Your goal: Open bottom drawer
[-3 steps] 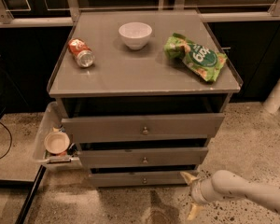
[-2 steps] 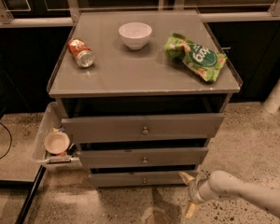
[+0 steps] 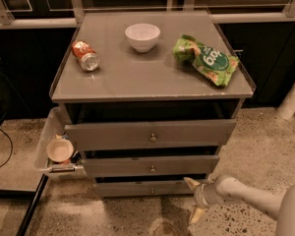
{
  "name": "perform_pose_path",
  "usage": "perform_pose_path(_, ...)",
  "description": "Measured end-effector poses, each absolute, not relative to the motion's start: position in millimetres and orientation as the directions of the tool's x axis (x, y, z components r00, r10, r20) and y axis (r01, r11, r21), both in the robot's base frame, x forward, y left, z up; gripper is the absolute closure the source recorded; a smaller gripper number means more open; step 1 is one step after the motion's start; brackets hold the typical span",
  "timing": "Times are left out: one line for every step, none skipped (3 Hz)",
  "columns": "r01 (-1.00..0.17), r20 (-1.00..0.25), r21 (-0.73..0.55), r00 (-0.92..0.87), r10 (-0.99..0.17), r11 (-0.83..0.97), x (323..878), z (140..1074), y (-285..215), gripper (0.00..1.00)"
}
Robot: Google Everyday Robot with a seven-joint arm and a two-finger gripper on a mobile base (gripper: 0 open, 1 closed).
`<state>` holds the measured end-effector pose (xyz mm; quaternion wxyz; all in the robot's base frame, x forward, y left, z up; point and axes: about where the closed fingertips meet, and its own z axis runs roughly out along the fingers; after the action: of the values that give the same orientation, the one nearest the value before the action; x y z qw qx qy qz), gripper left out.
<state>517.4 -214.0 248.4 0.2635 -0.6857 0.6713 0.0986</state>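
Note:
The bottom drawer [image 3: 137, 188] is the lowest and narrowest grey front of the cabinet, with a small round metal knob [image 3: 152, 190] at its centre. It sits pulled out slightly less than the two drawers above. My gripper [image 3: 193, 198] is low at the right, just beside the drawer's right end, on a white arm coming in from the lower right. Its two yellowish fingers are spread apart, one up near the drawer corner and one down toward the floor, and hold nothing.
The middle drawer [image 3: 150, 165] and top drawer [image 3: 150, 133] stand slightly out. On the cabinet top [image 3: 152, 77] lie an orange can [image 3: 85, 55], a white bowl [image 3: 142, 36] and a green chip bag [image 3: 206, 59]. A side tray [image 3: 43, 149] holds a small bowl [image 3: 59, 150]. Speckled floor lies around.
The gripper and arm have shifted slightly left toward the bottom drawer's right end. The drawers have not moved.

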Motion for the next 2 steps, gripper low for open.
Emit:
perform_pose_path(-0.973,-0.492,-0.229,0.095,-0.865,0.023,536.1,225.9,-201.9,0.0)
perform_pose_path(-0.968,-0.488,-0.25,0.11,-0.866,0.018,554.6,211.2,-199.0,0.0)
